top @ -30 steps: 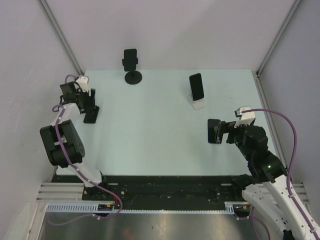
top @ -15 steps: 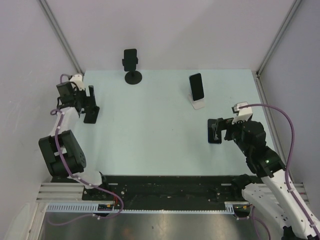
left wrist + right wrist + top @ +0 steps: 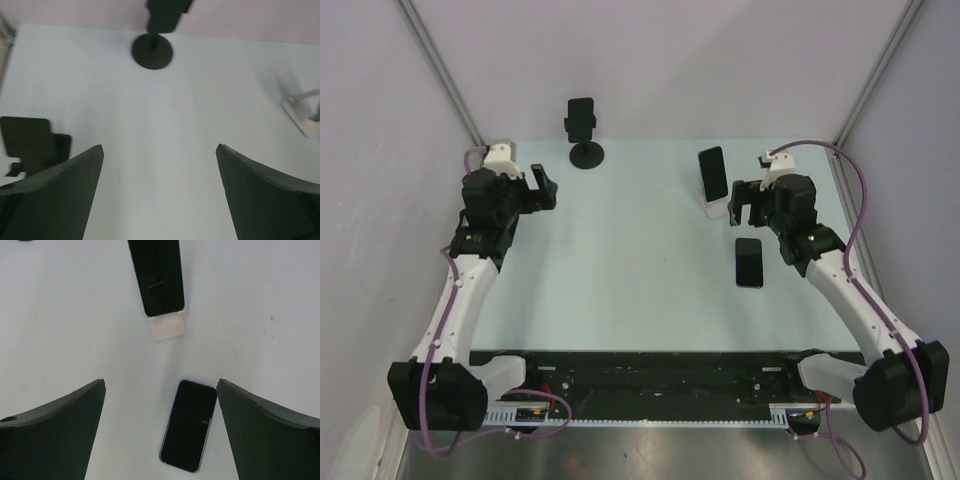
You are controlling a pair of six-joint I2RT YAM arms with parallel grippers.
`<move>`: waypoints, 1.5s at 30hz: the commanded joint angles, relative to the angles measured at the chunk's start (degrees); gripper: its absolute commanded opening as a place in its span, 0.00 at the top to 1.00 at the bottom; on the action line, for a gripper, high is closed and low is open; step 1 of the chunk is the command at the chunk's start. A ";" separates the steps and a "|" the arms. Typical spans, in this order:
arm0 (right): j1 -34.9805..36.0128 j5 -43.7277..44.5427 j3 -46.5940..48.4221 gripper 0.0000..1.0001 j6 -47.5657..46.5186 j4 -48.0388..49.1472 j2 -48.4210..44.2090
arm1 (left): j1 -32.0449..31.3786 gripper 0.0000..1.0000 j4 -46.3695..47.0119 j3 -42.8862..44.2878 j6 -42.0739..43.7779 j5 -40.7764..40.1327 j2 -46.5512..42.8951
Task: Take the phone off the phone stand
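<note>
A black phone leans in a white stand at the back right; both show in the right wrist view, phone and stand. A second black phone lies flat on the table, below and between my right fingers. My right gripper is open and empty above the table, right beside the white stand. A black round-based stand holding a dark phone is at the back centre. My left gripper is open and empty, well short of it.
The black stand's base lies ahead in the left wrist view, the white stand blurred at the right edge. A dark shape lies on the table at the left; I cannot tell what it is. Walls enclose the table's back and sides.
My right gripper has moved back from above the flat phone to beside the white stand. My left arm has risen from the table's left edge and swung forward and right.
</note>
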 commanded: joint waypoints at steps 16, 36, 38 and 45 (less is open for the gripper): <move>-11.10 -19.07 17.95 0.00 -0.46 24.60 33.70 | -21.81 0.00 -3.77 -20.86 2.49 2.12 -13.07; -6.35 -21.10 42.93 0.00 -6.52 10.28 54.02 | -21.81 0.00 -3.42 -17.96 5.92 0.36 -5.51; -5.91 -20.05 42.85 0.00 -7.40 10.19 54.46 | -21.81 0.00 -3.33 -17.96 6.10 -0.25 -5.60; -5.47 -17.14 40.74 0.00 -8.20 11.24 54.55 | -21.73 0.00 -3.33 -18.05 6.28 -0.43 -5.51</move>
